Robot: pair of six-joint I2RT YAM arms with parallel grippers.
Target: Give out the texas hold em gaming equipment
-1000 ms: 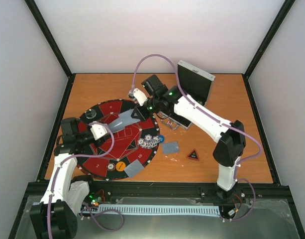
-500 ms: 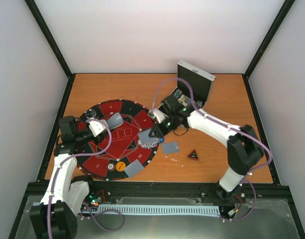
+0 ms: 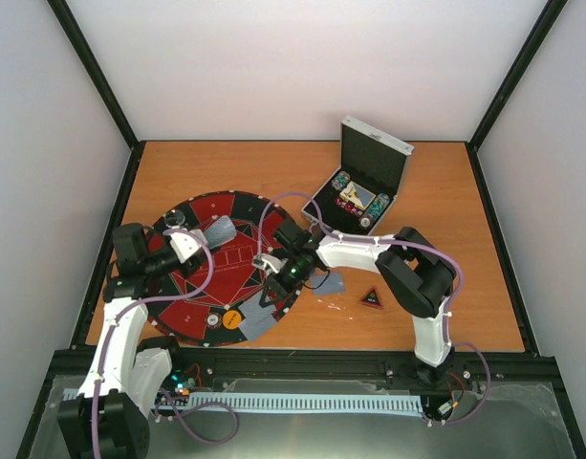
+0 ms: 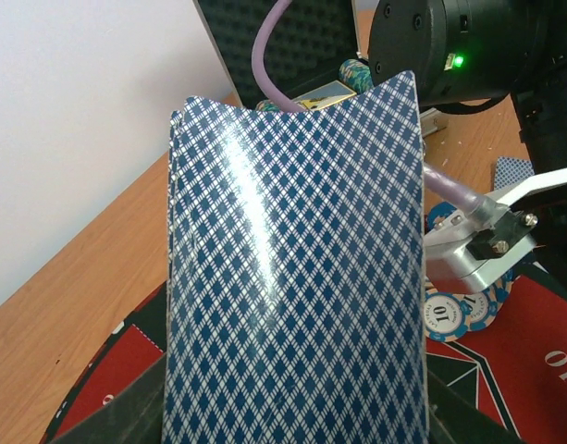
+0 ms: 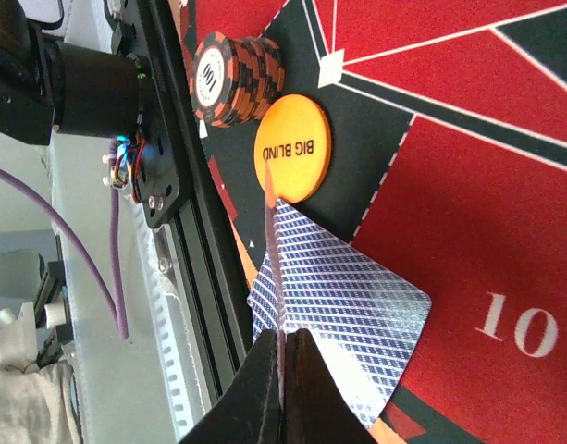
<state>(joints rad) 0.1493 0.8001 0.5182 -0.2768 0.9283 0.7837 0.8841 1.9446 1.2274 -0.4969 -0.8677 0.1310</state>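
My left gripper (image 3: 199, 239) is shut on a deck of blue-backed playing cards (image 3: 219, 230) over the far middle of the round mat; the deck fills the left wrist view (image 4: 292, 268). My right gripper (image 3: 273, 285) is shut on one card, seen edge-on between its tips (image 5: 281, 338), held above a card (image 5: 357, 296) lying face-down at the mat's near edge. An orange BIG BLIND disc (image 5: 292, 148) and a black-orange chip stack (image 5: 235, 74) sit beside it. Blue chips (image 4: 459, 310) lie under the right gripper. The black-red triangle marker (image 3: 371, 298) and another card (image 3: 329, 282) lie on the table.
The red-and-black mat (image 3: 202, 206) covers the table's left half. The open silver case (image 3: 374, 158) stands at the back with chips inside. A clear disc (image 3: 176, 220) sits on the mat's far-left rim. The black frame rail (image 5: 172, 231) runs close to the mat's near edge.
My right gripper left the deck held by the left gripper with one card and swung across the mat to its near edge. The case is now uncovered. The left gripper has barely moved.
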